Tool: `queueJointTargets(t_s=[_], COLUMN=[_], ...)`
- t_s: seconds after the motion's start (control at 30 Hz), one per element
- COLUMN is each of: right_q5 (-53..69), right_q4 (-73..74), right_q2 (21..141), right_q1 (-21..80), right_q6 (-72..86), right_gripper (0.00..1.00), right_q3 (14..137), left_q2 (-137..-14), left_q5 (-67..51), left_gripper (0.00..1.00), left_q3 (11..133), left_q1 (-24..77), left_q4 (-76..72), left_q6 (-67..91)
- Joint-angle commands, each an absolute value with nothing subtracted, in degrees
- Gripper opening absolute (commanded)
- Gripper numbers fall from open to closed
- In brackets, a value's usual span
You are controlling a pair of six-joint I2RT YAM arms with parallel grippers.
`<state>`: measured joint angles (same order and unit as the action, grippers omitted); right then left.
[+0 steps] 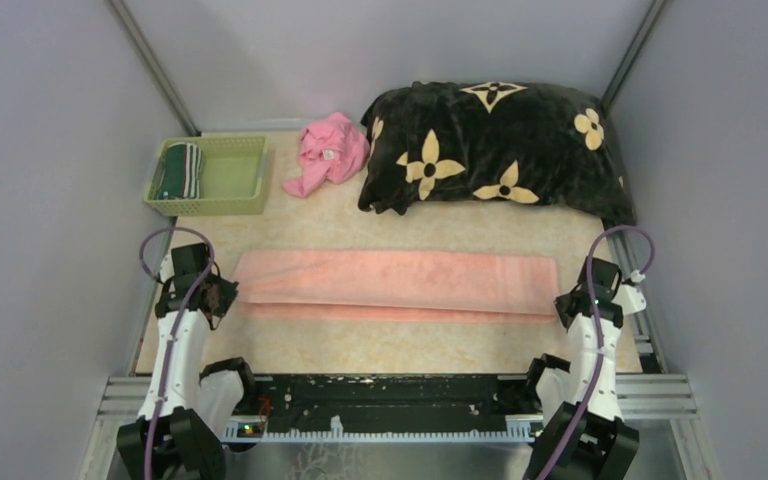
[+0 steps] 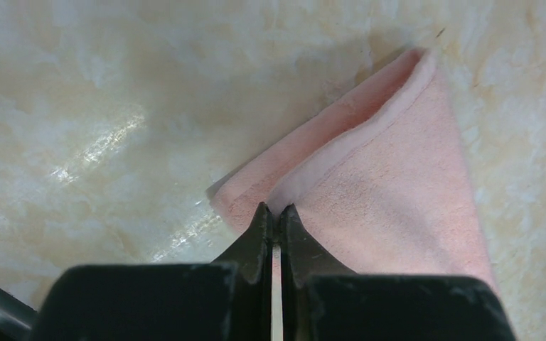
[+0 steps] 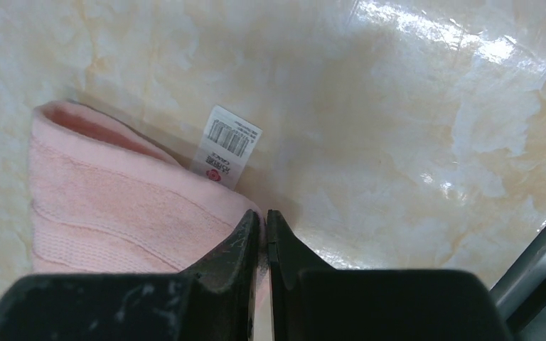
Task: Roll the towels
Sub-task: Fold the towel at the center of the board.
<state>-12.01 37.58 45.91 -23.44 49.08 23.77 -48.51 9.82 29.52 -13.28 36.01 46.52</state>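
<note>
At table (image 1: 380,348) centre the pink towel (image 1: 395,283) lay folded, 9 to 3 o'clock. Your left gripper (image 2: 271,209) sat closed at its 9 end, right gripper (image 3: 263,214) closed at 3; pinch unclear. You needed even corners and a tight, straight roll.

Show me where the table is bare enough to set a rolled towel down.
Two bare strips: one between the pink towel and the pillow, another between the towel and the near rail. The back edge is crowded: basket, crumpled cloth, pillow.
</note>
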Motion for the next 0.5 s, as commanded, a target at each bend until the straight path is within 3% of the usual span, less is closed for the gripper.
queueJointTargets(t_s=[0.0,0.47], right_q5=[-15.8,-13.9], right_q4=[38.2,35.8], right_q2=[44.4,48.5], right_q1=[-24.4,-24.4], right_q6=[48.9,50.2], right_gripper=[0.08,0.10], right_q3=[27.7,23.8], left_q2=[-46.5,-48.7], left_q5=[12.4,10.2], left_gripper=[0.00,0.01], left_q3=[32.3,26.3], left_q1=[-13.8,-13.9], left_q4=[39.0,38.2], left_q6=[47.6,53.2])
